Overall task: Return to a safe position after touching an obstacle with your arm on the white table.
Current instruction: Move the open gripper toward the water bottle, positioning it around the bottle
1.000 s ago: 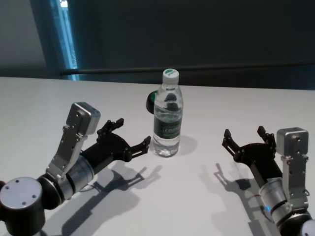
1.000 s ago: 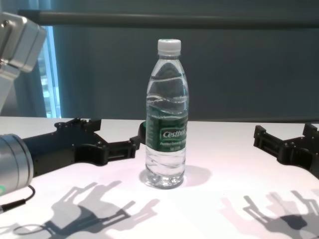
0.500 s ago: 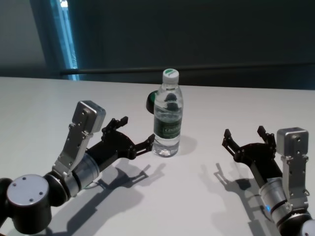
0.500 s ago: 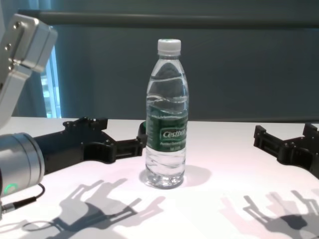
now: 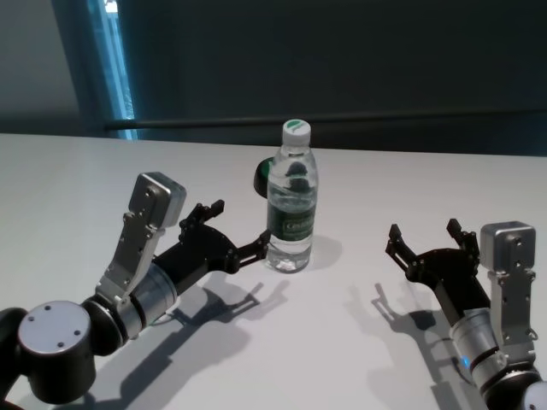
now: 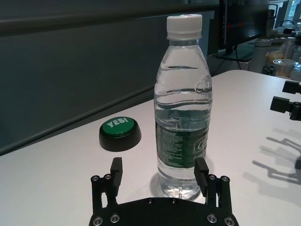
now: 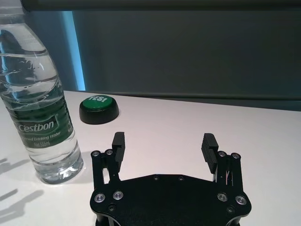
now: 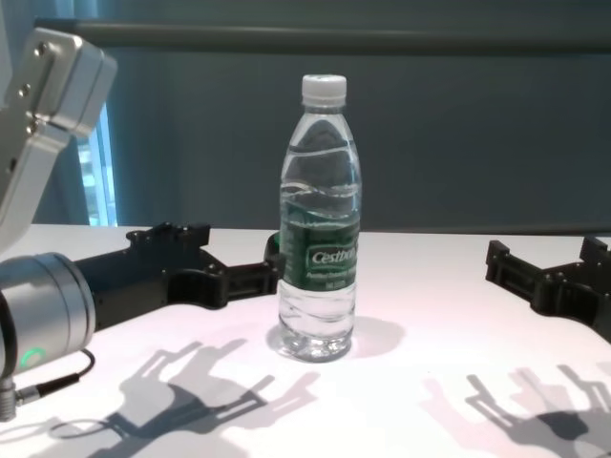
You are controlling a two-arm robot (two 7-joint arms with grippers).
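Since a second earlier the left gripper [image 5: 232, 229], jaws spread, had edged right until one tip met the upright Cestbon water bottle [image 5: 291, 198] mid-table [image 5: 77, 188], making contact; right gripper [image 5: 430, 242], jaws spread, parked near right.

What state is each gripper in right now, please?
Left gripper: open, holding nothing, one fingertip at the Cestbon water bottle.
Right gripper: open, holding nothing, apart from the bottle.

left arm reaches fwd low over the desk [image 5: 68, 188], forearm angled inward, left tool [image 5: 237, 235] spread wide w/ fingers level and pointing ahead. right arm sits back on the right side, right tool [image 5: 425, 239] also spread wide, fingers pointing fwd.
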